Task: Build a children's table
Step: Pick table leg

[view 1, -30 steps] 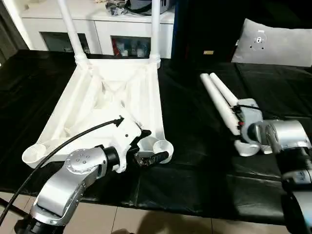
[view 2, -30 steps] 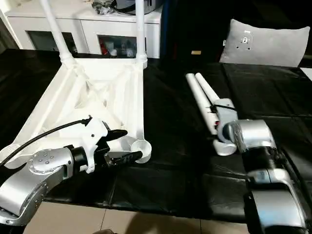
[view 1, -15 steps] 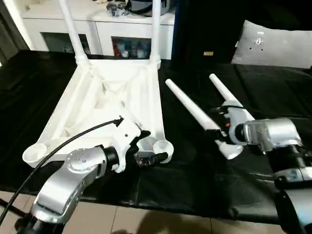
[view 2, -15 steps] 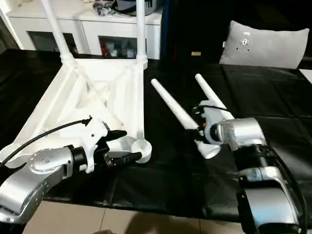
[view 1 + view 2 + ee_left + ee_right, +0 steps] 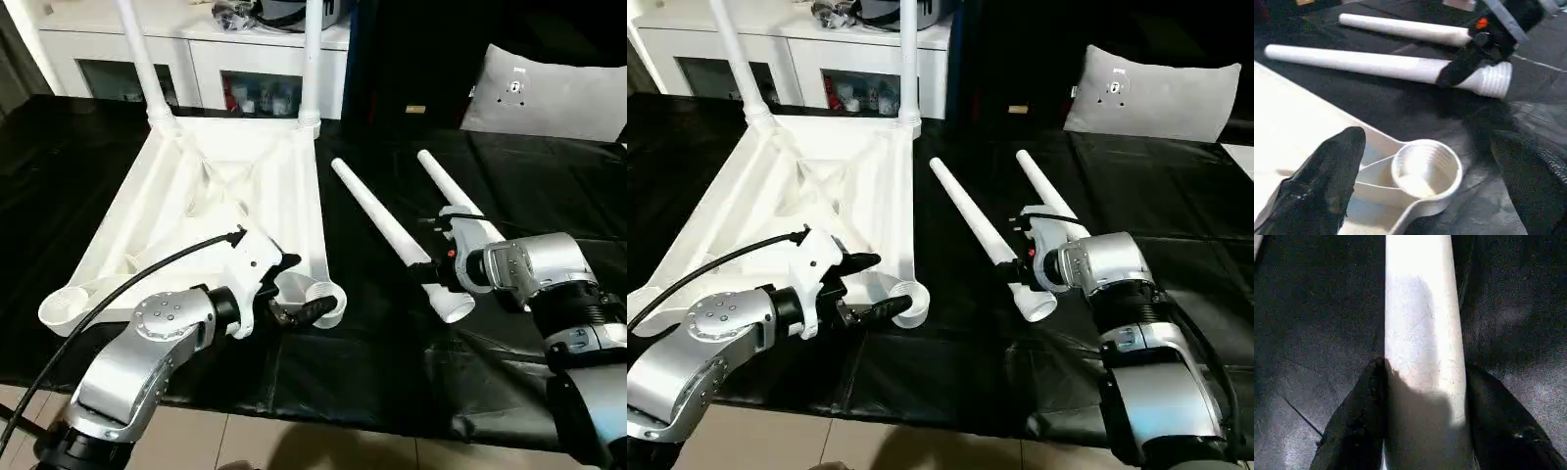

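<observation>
Two legs already stand in the far sockets of the upturned top on desk; 2 to go. Right gripper fingers clamp one loose leg; other leg lies beside. Left gripper fingers apart, astride top's edge by near socket.

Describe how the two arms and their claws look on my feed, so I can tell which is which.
Both forearms are rounded silver metal shells. The left arm has a round cap with small screw holes, a white wrist bracket and a black cable looping back from it. The right arm has a grey ringed joint and a small orange-red mark by its wrist. The left claw and right claw each have two black fingers.
</observation>
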